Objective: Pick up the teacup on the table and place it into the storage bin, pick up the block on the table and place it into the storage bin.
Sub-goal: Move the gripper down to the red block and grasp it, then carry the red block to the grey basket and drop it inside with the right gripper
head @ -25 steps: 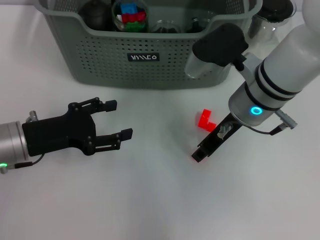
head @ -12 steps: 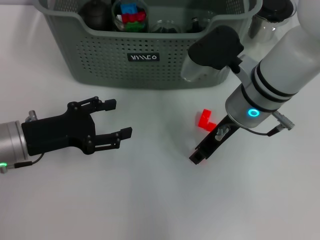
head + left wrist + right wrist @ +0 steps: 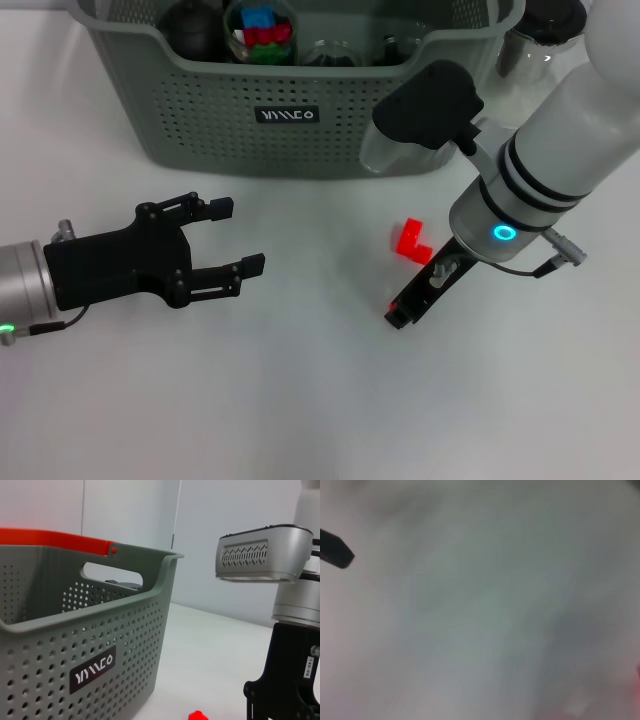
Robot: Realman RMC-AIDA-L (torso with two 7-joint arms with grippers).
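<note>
While the red block (image 3: 410,240) lies on the table at centre-right — outside the storage bin (image 3: 290,110) — the right gripper (image 3: 415,297) hangs beside it, jaws unreadable; the left gripper (image 3: 225,238) waits spread open at left.

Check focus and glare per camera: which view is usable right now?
Head view: sharp, even light, soft shadows under the right gripper and the red block, no glare. Left wrist view: the bin and its label are crisp; the block is cut off at the frame edge. Right wrist view: almost wholly blurred, just the white table and one dark tip.
</note>
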